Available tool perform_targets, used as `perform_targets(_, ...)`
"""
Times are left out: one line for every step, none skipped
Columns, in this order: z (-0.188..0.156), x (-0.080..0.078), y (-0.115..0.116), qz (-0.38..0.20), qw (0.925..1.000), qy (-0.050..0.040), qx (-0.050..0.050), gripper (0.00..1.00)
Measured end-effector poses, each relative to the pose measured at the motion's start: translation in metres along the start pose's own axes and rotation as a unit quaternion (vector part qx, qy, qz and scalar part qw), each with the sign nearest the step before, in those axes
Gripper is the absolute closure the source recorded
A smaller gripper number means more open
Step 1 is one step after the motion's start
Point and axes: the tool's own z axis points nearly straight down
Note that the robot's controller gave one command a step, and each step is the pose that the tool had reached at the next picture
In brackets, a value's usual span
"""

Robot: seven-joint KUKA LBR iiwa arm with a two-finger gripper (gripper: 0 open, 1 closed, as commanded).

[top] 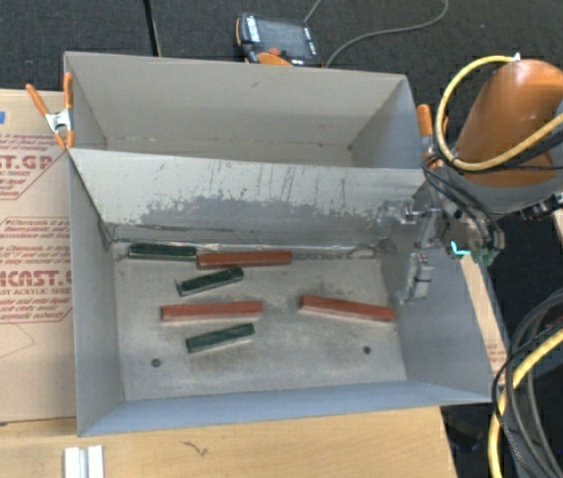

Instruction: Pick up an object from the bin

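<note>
Metal bin: 1, grey, floor scuffed. Red-brown bars: 3, long, flat, straight. Dark green bars: 3, shorter, same shape. Claw: by the right wall, near the end of the rightmost red-brown bar, perhaps not touching it. Whether released or clenched: cannot tell.

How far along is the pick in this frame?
Done: nothing is lifted; three red-brown bars and three dark green bars all lie on the bin floor. In hand: the gripper sits by the right wall, nearest the right-hand red-brown bar, apart from it. Left: reach, grasp, lift.
</note>
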Motion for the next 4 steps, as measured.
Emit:
perform_targets(0.137,0.021,0.011,-0.121,0.9926,0.0000,-0.001,0.00)
perform_targets(0.134,0.019,0.010,-0.121,0.9926,-0.0029,0.000,1.00)
perform_targets(0.005,0.027,0.028,-0.136,0.9907,-0.0073,0.002,1.00)
perform_targets(-0.135,0.025,0.026,-0.154,0.9881,-0.0083,0.002,1.00)
